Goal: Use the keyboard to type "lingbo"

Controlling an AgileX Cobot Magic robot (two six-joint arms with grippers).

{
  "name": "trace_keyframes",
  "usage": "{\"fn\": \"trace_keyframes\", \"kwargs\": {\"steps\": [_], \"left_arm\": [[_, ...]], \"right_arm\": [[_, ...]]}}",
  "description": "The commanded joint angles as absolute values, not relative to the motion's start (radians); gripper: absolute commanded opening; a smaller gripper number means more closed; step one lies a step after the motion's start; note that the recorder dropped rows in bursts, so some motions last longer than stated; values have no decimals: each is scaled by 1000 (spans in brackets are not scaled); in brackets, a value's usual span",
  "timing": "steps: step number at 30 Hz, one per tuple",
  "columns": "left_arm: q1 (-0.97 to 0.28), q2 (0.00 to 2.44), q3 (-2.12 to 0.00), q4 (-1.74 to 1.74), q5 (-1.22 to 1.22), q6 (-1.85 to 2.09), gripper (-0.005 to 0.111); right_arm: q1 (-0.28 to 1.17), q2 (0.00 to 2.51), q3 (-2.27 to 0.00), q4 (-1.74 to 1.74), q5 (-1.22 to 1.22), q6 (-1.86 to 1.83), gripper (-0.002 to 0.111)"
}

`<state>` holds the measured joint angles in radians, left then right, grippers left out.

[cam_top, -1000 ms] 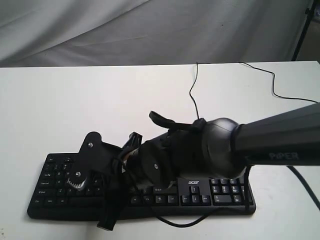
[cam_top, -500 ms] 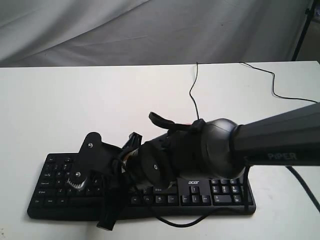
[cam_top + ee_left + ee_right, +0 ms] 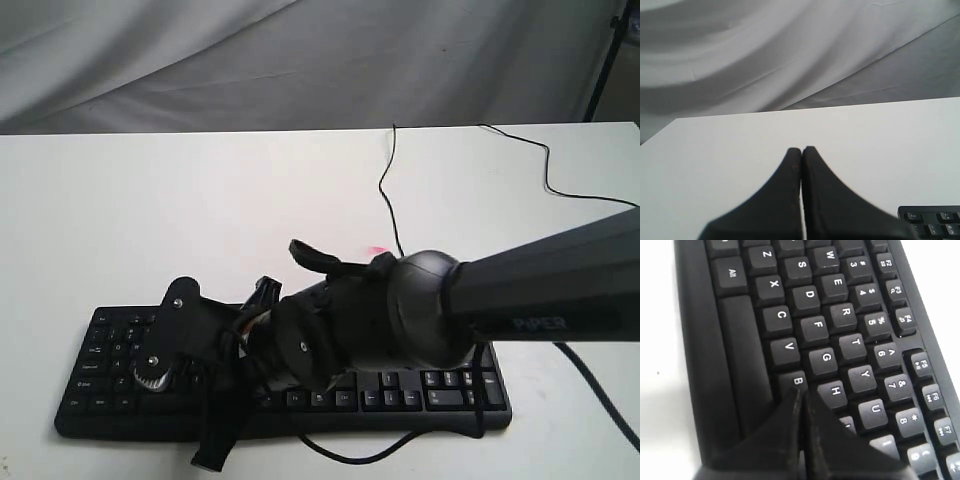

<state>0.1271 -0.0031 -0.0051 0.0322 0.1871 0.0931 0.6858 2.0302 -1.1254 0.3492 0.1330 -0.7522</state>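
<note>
Left end effector (image 3: pixel 801 150), fingers pressed together, hovers over bare bench (image 3: pixel 715 150) off a corner of the keyboard (image 3: pixel 440 392), which lies along the front edge. Right end effector (image 3: pixel 801 394), likewise closed to a point, sits at the B key (image 3: pixel 796 381), probably that letter's turn. "O" next calls for a lift and a sideways shift. Open bench lies toward the back edge.

Operator: Which zones of the keyboard (image 3: pixel 100 360) are obscured in the exterior view?
Engineer: The middle key block, behind the right arm (image 3: pixel 400 315). Legends are too small to read.
Operator: Right wrist view?
Engineer: The closed right gripper (image 3: pixel 801 395) covers the keys beside B; tip contact cannot be determined. Both keyboard ends are cut off.
Operator: Left wrist view?
Engineer: One keyboard corner only; legends blurred.
</note>
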Motion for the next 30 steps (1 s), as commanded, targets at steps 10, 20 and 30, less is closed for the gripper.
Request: {"fn": "trace_keyframes", "kwargs": {"steps": [10,20,30], "left_arm": [[123,0,0,32,183,90,1],[123,0,0,32,183,90,1],[123,0,0,32,183,90,1]], "right_arm": [[689,1996,-1225,338,185,-754,0],[689,2075,-1310,338,220,-754,0],[668,2087,-1311,318,231,-754,0]]}}
